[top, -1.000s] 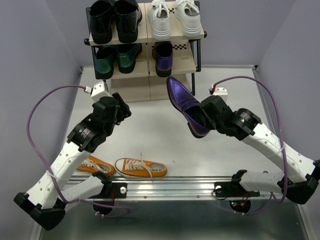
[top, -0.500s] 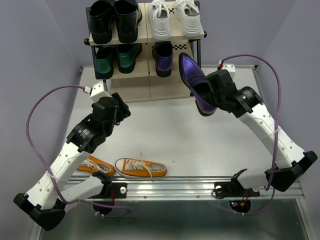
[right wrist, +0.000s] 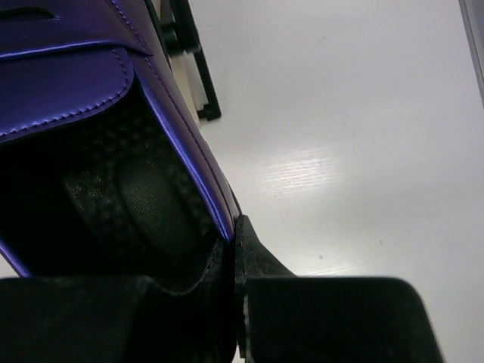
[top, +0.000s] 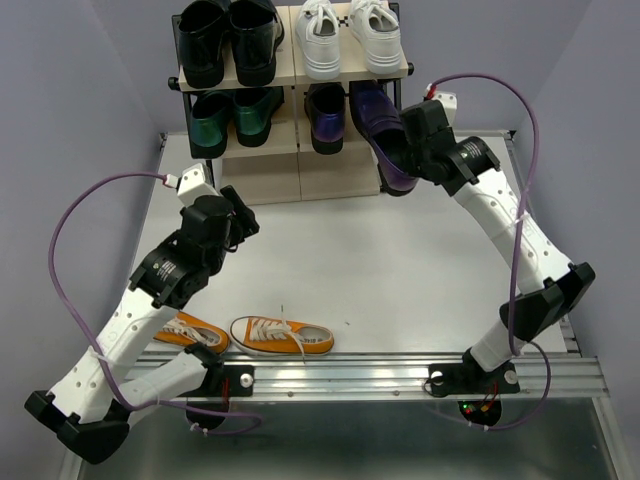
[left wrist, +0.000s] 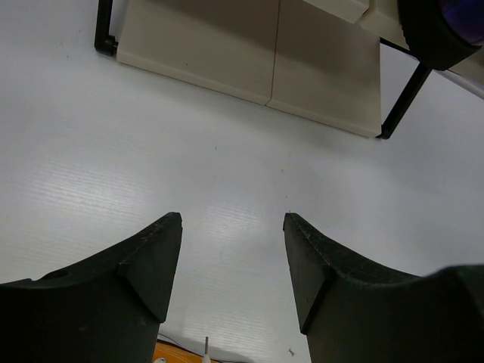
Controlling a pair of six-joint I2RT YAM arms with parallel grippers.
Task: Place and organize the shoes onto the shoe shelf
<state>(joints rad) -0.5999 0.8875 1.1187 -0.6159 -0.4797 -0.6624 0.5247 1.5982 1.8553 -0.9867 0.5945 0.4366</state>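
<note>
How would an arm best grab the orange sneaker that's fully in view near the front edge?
Probably from above, pinching the rim of its opening: the orange sneaker lies sole down, laces up, so one tool finger could slip inside.

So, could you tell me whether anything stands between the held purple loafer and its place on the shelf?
Nothing visible does. The right gripper holds the loafer with its toe at the shelf, on the middle tier, in the free space right of its mate.
</note>
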